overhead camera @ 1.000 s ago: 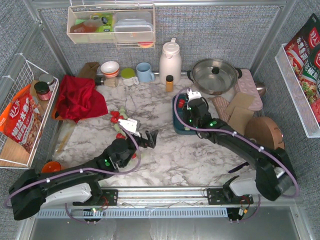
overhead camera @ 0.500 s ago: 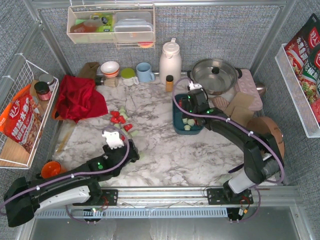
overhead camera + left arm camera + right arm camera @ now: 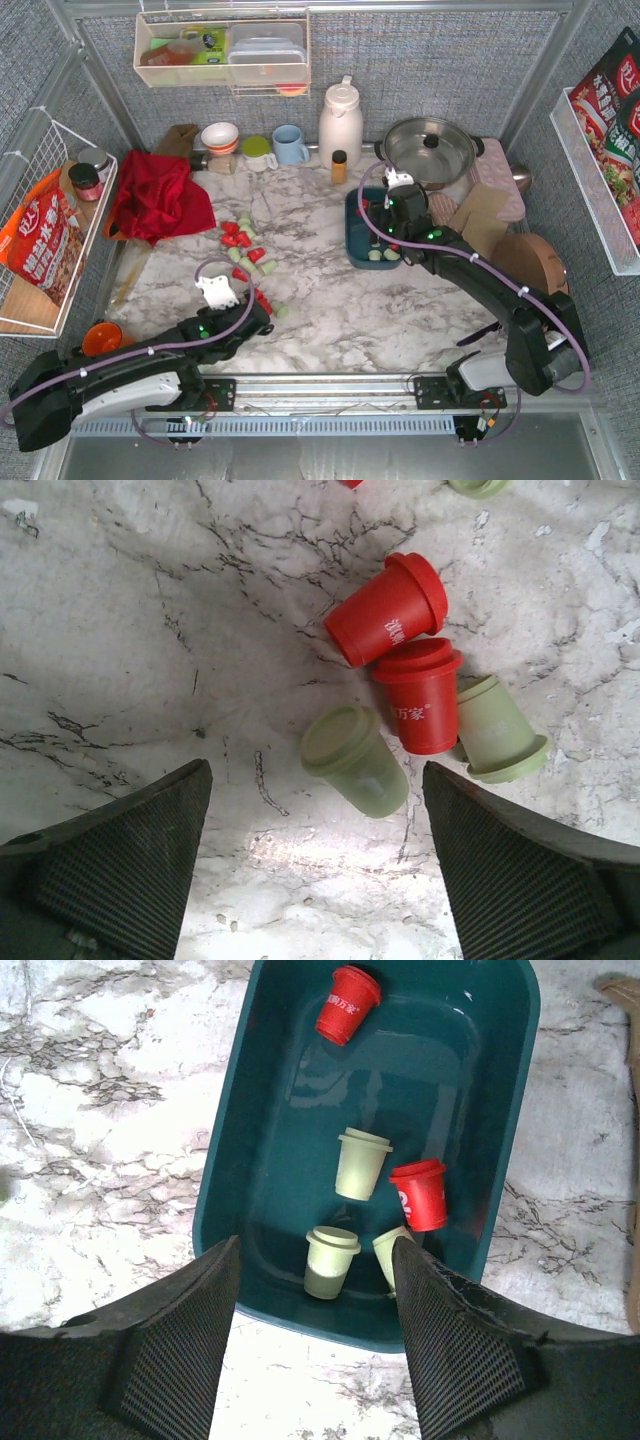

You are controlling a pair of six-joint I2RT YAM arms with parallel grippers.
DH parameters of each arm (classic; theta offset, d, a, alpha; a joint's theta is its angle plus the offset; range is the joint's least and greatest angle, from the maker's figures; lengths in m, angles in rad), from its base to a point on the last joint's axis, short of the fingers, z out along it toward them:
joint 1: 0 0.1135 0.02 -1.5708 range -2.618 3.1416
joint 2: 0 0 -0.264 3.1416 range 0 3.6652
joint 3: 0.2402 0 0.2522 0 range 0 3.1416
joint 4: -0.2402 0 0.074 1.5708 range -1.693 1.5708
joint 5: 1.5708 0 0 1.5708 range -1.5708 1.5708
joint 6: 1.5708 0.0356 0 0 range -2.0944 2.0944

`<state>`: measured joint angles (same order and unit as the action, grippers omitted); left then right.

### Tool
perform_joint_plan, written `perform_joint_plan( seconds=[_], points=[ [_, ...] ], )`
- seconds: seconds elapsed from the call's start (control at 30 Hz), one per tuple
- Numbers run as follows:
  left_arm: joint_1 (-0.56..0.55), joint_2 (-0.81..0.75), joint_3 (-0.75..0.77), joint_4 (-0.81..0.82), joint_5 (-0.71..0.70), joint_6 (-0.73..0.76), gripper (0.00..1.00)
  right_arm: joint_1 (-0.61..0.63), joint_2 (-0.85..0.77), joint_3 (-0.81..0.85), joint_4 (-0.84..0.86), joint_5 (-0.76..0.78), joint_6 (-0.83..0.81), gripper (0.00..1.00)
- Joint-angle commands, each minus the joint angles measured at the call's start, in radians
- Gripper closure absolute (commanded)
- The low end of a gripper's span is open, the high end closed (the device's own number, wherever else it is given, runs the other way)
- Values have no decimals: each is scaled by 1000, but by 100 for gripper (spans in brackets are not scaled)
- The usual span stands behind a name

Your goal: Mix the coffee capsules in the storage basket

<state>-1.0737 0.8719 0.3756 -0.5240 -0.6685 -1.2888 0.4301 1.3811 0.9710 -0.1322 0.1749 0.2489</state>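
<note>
The dark teal storage basket (image 3: 352, 232) stands right of the table's middle, and my right gripper (image 3: 392, 232) hovers open over its near end. In the right wrist view the right gripper (image 3: 316, 1240) holds nothing; the basket (image 3: 222, 1200) contains two red capsules (image 3: 347, 1005) and three mint ones (image 3: 362, 1165). One of those is partly hidden behind a finger. More coffee capsules (image 3: 243, 243) lie scattered on the marble left of centre. My left gripper (image 3: 262, 310) is open and low beside them. Its wrist view shows the left gripper (image 3: 315, 767) facing a mint capsule (image 3: 355, 760), two red ones (image 3: 390, 610) and another mint one (image 3: 500, 730).
A red cloth (image 3: 155, 195) lies at the back left. A white thermos (image 3: 340, 120), blue mug (image 3: 290, 145), amber bottle (image 3: 339, 165) and lidded pot (image 3: 430, 150) line the back. Wooden boards (image 3: 480, 225) sit right of the basket, and a wire basket (image 3: 40, 230) hangs left.
My right gripper's jaws have widened above the basket and it has shifted slightly. The left arm has swung back from the table's middle to the loose capsules on the left.
</note>
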Motion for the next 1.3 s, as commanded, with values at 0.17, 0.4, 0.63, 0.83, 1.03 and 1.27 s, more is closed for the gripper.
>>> perform_joint_plan(
  seconds=[0.17,0.4,0.63,0.83,1.03,1.27],
  points=[
    [1,50,-3,29,31,-30,25,0,13,6,9,-65,12,33],
    [1,92,2,92,11,-29,30,0,19,6,12,-77,9,33],
    [2,158,22,139,14,-14,33,-1,27,7,13,-89,9,33],
    [3,208,40,107,39,-19,35,0,28,6,13,-89,9,33],
    [3,210,23,145,53,-25,42,-2,33,7,11,-93,9,33],
    [2,222,17,137,43,-18,47,-2,39,9,12,-94,8,33]
  ],
)
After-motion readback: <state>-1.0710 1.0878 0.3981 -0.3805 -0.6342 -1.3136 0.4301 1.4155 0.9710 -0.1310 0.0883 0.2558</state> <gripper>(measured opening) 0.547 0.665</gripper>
